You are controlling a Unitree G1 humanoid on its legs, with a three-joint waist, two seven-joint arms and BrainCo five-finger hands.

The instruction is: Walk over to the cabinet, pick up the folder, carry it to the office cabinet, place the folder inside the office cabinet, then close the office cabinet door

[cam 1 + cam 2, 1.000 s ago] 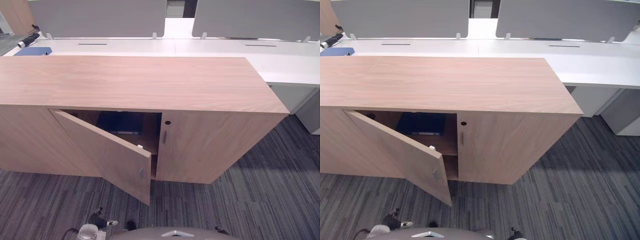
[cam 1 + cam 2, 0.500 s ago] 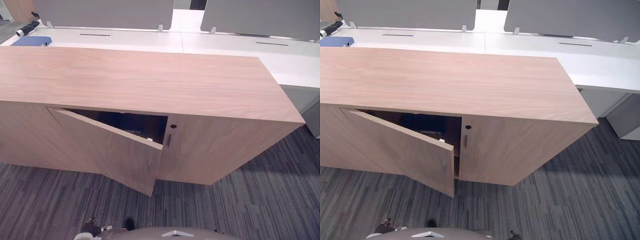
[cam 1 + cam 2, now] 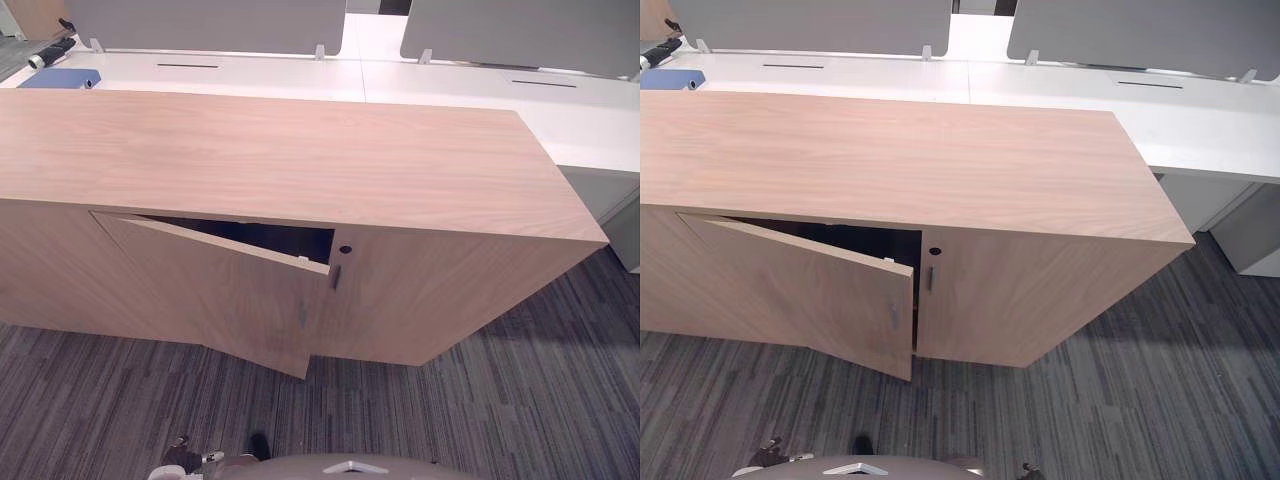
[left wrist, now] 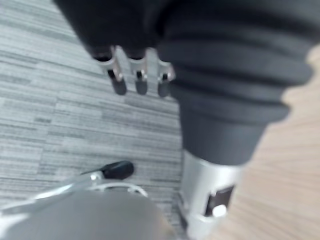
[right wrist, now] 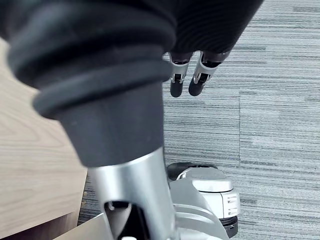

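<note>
The wooden office cabinet (image 3: 300, 160) stands right in front of me. Its left door (image 3: 220, 300) is ajar by a narrow wedge, hinged at the left, with a small handle (image 3: 303, 313) near its free edge. The gap behind the door is dark, and the folder inside is hidden. The right door (image 3: 440, 300) is closed. My left hand (image 4: 137, 75) hangs over the carpet with straight fingers, holding nothing. My right hand (image 5: 192, 75) hangs the same way, empty, beside the cabinet's wood.
White desks (image 3: 480, 95) with grey partition screens (image 3: 210, 25) run behind the cabinet. A blue folder-like item (image 3: 60, 77) lies on the far left desk. Grey striped carpet (image 3: 480, 410) spreads in front and to the right.
The left door has swung from about half open to a narrower gap, hiding the blue folder inside. The camera also shifted a little.
</note>
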